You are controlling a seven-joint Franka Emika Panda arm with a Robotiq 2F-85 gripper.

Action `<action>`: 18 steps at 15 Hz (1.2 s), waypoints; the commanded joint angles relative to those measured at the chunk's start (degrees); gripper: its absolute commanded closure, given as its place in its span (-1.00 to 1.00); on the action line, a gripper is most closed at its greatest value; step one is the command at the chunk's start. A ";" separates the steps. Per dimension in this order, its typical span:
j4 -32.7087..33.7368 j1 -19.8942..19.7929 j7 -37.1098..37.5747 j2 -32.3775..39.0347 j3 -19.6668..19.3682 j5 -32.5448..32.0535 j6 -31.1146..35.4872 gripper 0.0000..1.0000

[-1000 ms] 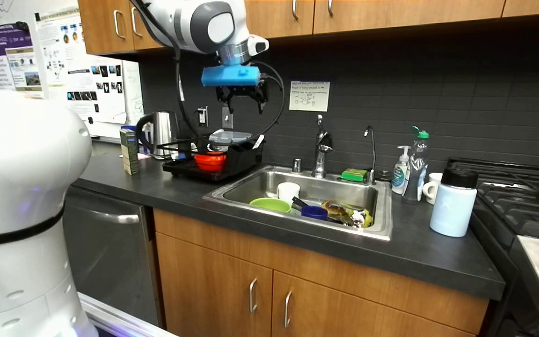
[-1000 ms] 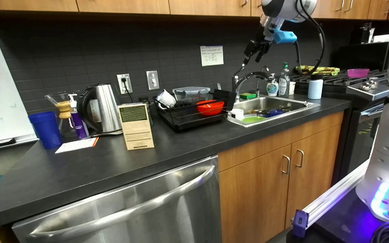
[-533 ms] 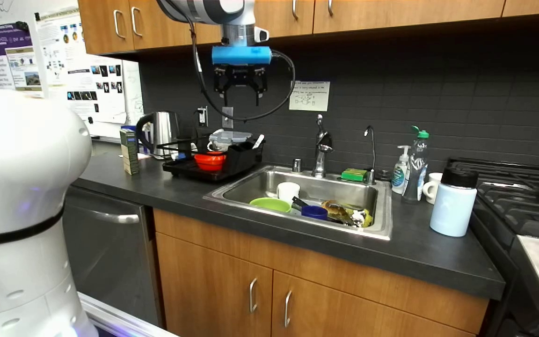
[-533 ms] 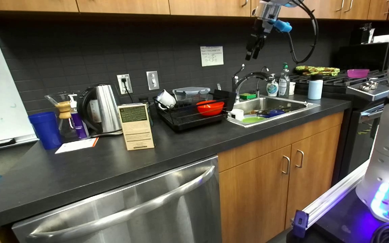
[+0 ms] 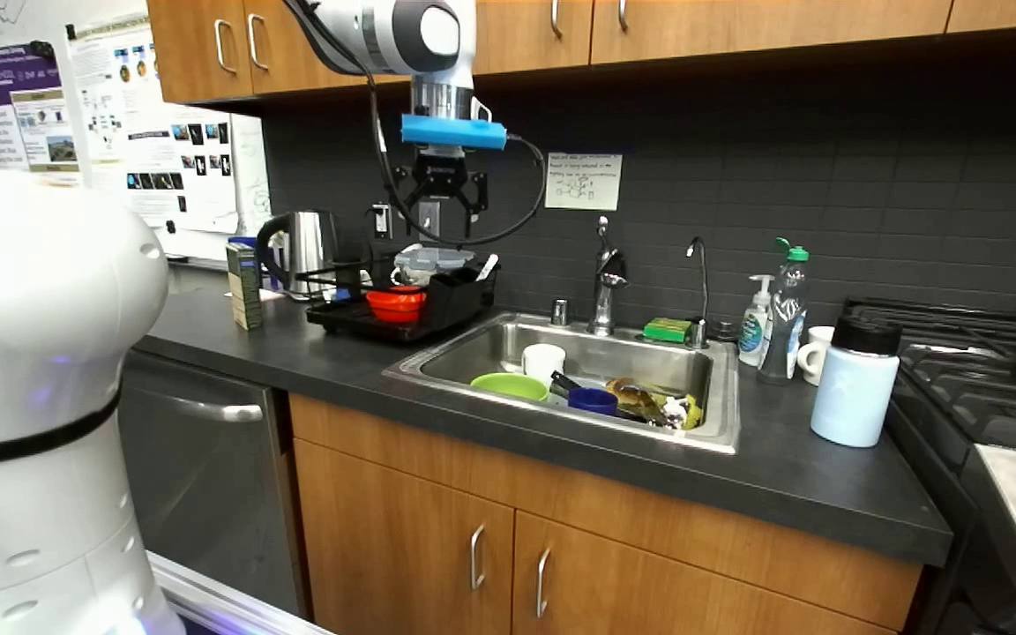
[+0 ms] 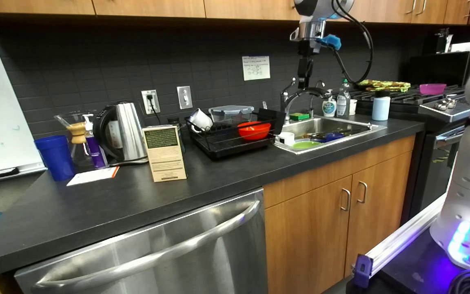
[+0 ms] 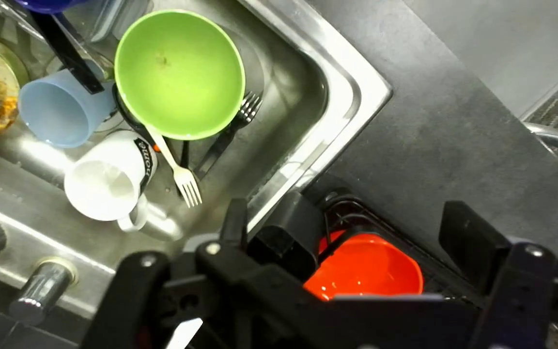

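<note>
A dark counter [image 6: 218,179] runs along a black tiled wall [image 6: 116,61], with wooden cabinets [image 5: 737,26] mounted above. A steel sink [image 7: 364,85] is set into the counter. The gripper [image 7: 346,218] hangs pointing downward, well above the area of the black dish rack [image 6: 222,150] and the adjoining end of the sink. Its two fingers [image 7: 234,220] stand wide apart.

The dish rack is located on the counter, just beside the sink. The red bowl [image 6: 254,131] sits inside the dish rack; in the wrist view it appears between the fingers, partly hidden by the gripper. The dish rack also carries a lidded clear container [image 6: 231,114] and a tilted mug [image 6: 200,120].

Sink contents: a green bowl [image 7: 179,75], a white mug [image 7: 107,179], a light blue cup [image 7: 61,109] and a pale fork [image 7: 183,177].

Other counter items: a steel kettle [image 6: 131,130], an upright carton [image 6: 164,155] and a pale blue bottle [image 5: 852,397] with a black lid
</note>
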 commanded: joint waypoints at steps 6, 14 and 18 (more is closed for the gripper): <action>3.13 -3.81 17.56 6.82 4.52 1.70 -0.75 -1.00; 9.04 -7.26 23.03 11.85 4.11 11.26 4.54 -1.00; 10.11 -8.17 23.08 14.49 4.66 13.51 4.40 -1.00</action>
